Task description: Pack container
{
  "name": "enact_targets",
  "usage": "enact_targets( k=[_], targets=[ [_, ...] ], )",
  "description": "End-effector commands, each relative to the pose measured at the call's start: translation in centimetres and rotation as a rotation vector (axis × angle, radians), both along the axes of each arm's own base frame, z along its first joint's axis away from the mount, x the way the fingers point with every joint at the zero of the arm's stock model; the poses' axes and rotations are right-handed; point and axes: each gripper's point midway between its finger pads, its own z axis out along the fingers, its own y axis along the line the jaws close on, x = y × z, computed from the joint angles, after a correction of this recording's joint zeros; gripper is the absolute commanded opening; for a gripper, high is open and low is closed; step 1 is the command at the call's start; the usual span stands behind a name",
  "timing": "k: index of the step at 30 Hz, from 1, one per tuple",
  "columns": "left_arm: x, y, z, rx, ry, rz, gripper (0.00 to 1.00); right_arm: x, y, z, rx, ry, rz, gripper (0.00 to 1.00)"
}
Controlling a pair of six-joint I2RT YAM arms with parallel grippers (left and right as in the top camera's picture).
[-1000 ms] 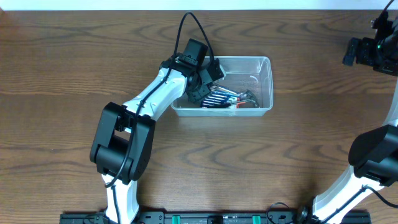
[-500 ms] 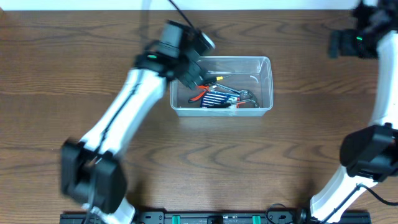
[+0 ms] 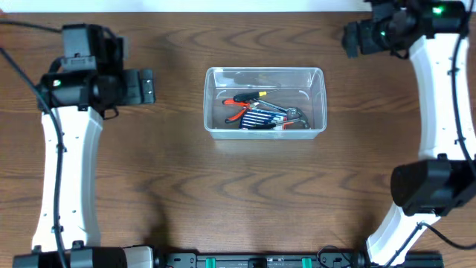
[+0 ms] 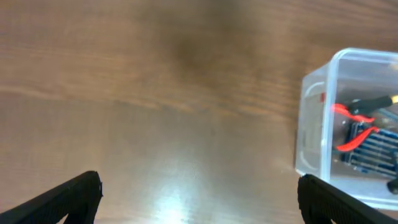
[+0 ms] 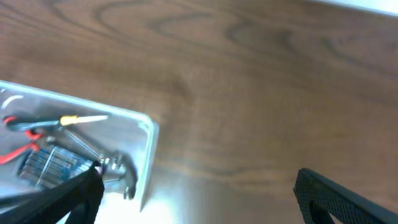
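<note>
A: From overhead, where does packing stand?

B: The container (image 3: 265, 71) sits mid-table, upright, with no lid in view. Inside lie red-handled pliers (image 3: 239, 109), a blue drill-bit case (image 3: 256, 119), a yellow-tipped screwdriver (image 3: 256, 95) and some metal tools (image 3: 296, 116). I see nothing loose on the table (image 3: 223, 193), so I judge the loading done or close to it.

A: And the 2 claws?

B: The left gripper (image 3: 149, 87) is well to the container's left and the right gripper (image 3: 348, 39) is off its upper right corner. Both are apart from it.

A: Does the left wrist view agree?

B: Yes. The left gripper (image 4: 199, 183) has its jaws spread wide, with only bare wood between them. The container (image 4: 323, 124) is off to the right, and the pliers (image 4: 351, 112) show through its wall.

A: The right wrist?

B: Much the same. The right gripper (image 5: 199, 180) is wide open and holds nothing. The container (image 5: 146, 155) is at lower left with the screwdriver (image 5: 84, 119) inside.

A: What's left?

B: Perhaps nothing. I can't tell whether a lid belongs to the job, since none shows.
</note>
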Motion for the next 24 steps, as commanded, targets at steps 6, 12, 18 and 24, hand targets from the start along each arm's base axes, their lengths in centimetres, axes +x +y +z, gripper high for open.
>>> enact_targets(
  k=[6, 12, 18, 24],
  targets=[
    [-6.2, -0.7, 0.7, -0.004, -0.095, 0.007, 0.99, -7.3, -0.7, 8.1, 0.038, -0.096, -0.045, 0.99],
    [-10.7, -3.2, 0.1, 0.000, -0.280, -0.075, 0.98, -12.5, -0.7, 11.0, 0.020, -0.255, -0.050, 0.99],
    [-13.0, -5.0, -1.3, 0.026, -0.450, -0.137, 0.99, -17.8, 0.3, 4.6, -0.003, -0.318, -0.024, 0.99],
    [-13.2, -5.1, -2.1, 0.059, -0.481, -0.129, 0.98, -21.0, 0.2, -1.7, 0.021, -0.353, -0.087, 0.99]
  ],
)
